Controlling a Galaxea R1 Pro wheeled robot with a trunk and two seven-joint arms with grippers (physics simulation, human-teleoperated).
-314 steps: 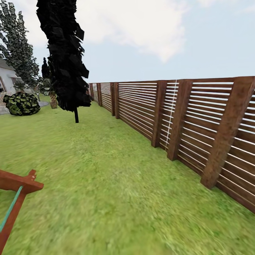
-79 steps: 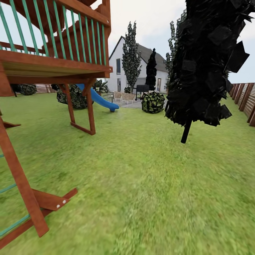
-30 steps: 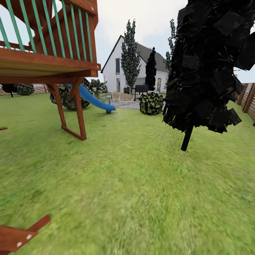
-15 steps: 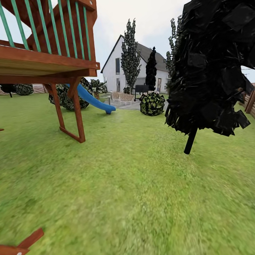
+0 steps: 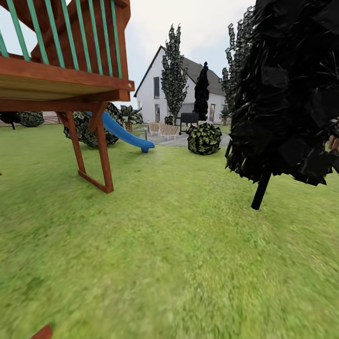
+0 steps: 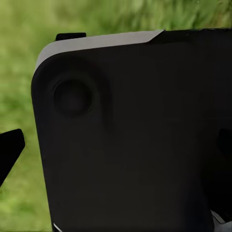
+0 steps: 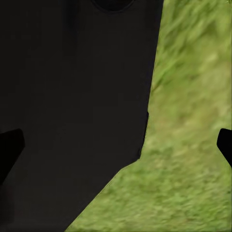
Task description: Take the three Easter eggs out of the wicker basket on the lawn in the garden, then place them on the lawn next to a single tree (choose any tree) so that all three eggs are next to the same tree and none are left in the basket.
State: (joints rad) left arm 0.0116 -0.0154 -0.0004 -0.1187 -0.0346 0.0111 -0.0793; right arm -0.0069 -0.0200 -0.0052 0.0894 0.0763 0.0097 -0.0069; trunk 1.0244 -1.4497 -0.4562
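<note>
Edged forward, play tower (image 5: 66,84) still ahead-left, black conifer (image 5: 287,89) nearer. Lawn (image 5: 179,245) underfoot; mottled tree (image 5: 174,70) far ahead by house (image 5: 155,89). Right gripper (image 7: 116,145) tips spread; left unclear.

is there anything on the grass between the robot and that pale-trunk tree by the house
Nothing visible blocks it: open lawn runs toward the tree. The play tower stands left, the black conifer right, a round bush nearby.

Forward-facing head view over lawn (image 5: 179,245); wrist views close above grass.
</note>
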